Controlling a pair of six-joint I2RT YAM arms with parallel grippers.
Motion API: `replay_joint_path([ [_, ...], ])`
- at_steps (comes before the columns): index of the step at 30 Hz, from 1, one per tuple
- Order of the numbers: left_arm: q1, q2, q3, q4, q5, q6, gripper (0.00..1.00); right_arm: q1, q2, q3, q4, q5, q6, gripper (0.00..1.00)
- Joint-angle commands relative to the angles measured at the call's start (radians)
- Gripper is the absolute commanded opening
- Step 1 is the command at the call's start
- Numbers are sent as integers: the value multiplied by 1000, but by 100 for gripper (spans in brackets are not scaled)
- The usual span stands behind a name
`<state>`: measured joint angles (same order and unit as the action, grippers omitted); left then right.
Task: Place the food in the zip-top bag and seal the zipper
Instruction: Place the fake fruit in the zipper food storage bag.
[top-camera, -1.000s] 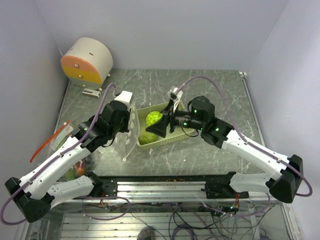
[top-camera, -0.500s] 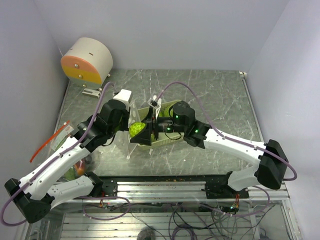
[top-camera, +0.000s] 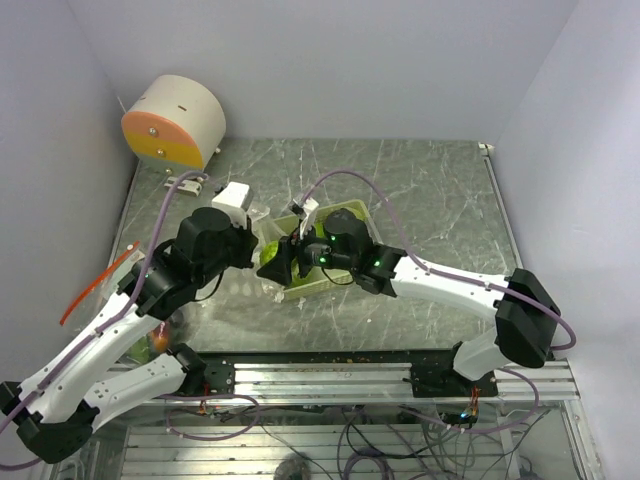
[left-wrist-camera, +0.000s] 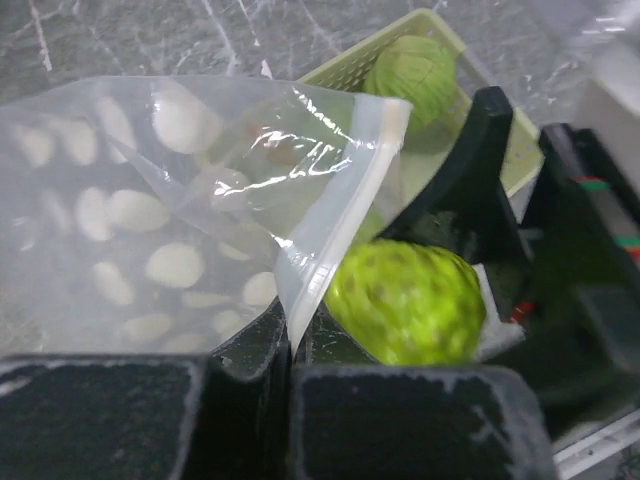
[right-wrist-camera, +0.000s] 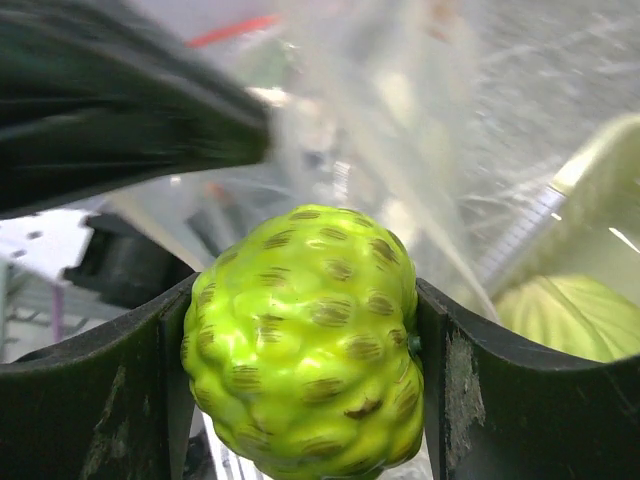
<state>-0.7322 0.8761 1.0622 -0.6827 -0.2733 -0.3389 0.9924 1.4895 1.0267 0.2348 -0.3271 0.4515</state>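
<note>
Here, the bumpy light-green ball (right-wrist-camera: 305, 340) is being clasped by the right gripper (top-camera: 278, 268) just beside the zip-top bag (left-wrist-camera: 180, 200), whose edge is being pinched by the closed left gripper (left-wrist-camera: 290, 350); release is best being deferred until the ball is judged fully inside.
</note>
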Motion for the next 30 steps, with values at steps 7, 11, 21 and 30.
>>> replay_joint_path([
  [7, -3, -95, -74, 99, 125, -85, 7, 3, 21, 93, -122, 316, 5, 46],
  [11, -3, -87, -98, 133, 174, -118, 7, 14, 37, 141, -140, 352, 17, 51],
  [21, -3, -106, -128, 180, 162, -152, 7, 65, 63, 228, -276, 432, -23, 99],
  [30, -3, -107, -110, 112, 74, -139, 7, 68, -103, 166, -281, 387, -80, 100],
])
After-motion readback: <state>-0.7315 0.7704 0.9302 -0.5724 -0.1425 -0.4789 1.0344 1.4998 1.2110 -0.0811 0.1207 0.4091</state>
